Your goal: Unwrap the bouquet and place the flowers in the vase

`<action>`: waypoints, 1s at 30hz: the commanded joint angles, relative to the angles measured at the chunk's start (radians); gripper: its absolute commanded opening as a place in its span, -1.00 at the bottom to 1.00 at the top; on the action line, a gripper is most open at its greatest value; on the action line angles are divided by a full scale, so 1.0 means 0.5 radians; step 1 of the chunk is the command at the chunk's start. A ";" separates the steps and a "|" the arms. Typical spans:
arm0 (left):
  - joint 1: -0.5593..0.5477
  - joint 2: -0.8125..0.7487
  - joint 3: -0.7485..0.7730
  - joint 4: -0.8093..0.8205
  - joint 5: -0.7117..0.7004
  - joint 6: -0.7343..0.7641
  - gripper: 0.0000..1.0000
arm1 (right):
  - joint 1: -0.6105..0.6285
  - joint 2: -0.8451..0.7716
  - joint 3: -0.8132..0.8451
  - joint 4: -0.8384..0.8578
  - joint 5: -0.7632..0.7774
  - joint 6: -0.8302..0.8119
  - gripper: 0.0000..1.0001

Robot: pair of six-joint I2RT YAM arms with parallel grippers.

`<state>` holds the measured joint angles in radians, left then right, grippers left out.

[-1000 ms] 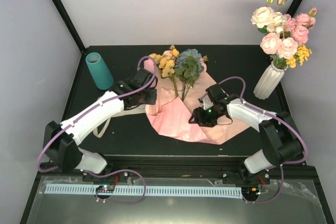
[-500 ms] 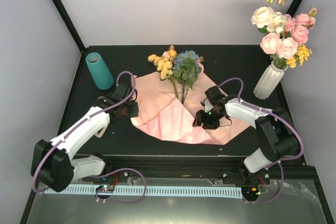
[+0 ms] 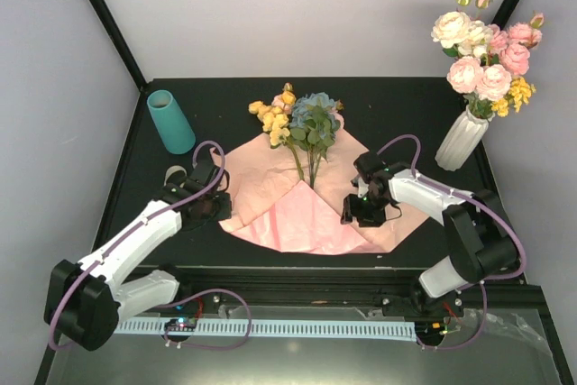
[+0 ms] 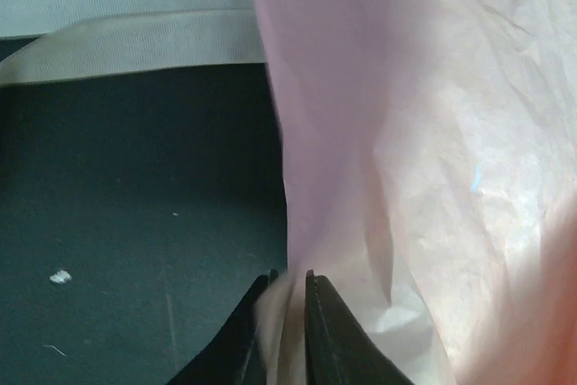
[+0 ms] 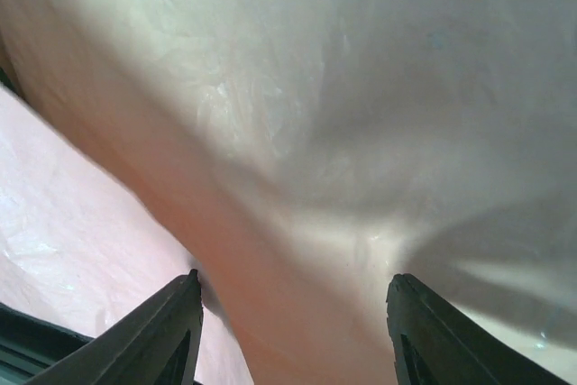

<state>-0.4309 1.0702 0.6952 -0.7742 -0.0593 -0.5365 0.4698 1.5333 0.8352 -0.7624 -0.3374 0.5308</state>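
From above, your left arm stretches low over the desk [image 3: 397, 105], and the left tool [image 3: 215, 207] sits at the left edge of the spread paper [image 3: 297, 214]. Your right arm folds inward, with the right tool [image 3: 361, 214] down on the paper's right part. The flowers [image 3: 302, 123] lie beyond and between both tools, stems toward them. The vase [image 3: 169, 121] stands upright beyond the left tool, well apart. The ribbon [image 3: 173, 174] lies just in front of it. A white vase [image 3: 460, 140] stands beyond the right tool.

At the left wrist, the left tool [image 4: 288, 281] is slightly open at the paper [image 4: 433, 132] edge. The ribbon [image 4: 126, 15] is cut off at the top.

At the right wrist, the right tool [image 5: 293, 313] is spread wide and grips nothing you can make out. Paper [image 5: 361, 87] fills the view and hides the desk.
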 commanded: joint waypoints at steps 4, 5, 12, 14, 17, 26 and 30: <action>0.019 -0.043 0.210 -0.174 -0.089 -0.013 -0.04 | 0.005 -0.158 0.090 -0.084 -0.078 -0.098 0.17; 0.021 -0.057 0.256 -0.191 -0.124 0.002 0.15 | 0.005 -0.177 0.116 -0.080 -0.126 -0.114 0.17; 0.024 -0.081 0.660 -0.388 -0.216 0.110 0.32 | 0.005 -0.128 0.358 -0.025 -0.457 -0.177 0.28; 0.024 -0.097 0.782 -0.410 -0.179 0.140 0.28 | 0.005 -0.060 0.456 -0.029 -0.446 -0.168 0.28; 0.023 -0.131 0.837 -0.287 -0.034 0.240 0.24 | 0.005 0.066 0.580 0.015 -0.485 -0.139 0.28; 0.024 0.056 0.534 0.016 0.472 0.252 0.15 | 0.005 0.571 1.011 0.042 -0.563 -0.090 0.17; 0.027 0.155 0.370 0.051 0.498 0.250 0.12 | 0.005 0.724 1.059 0.066 -0.678 -0.103 0.17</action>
<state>-0.4252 1.1126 0.9390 -0.7792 0.1207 -0.4210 0.4698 1.8465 1.3434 -0.7334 -0.6140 0.4782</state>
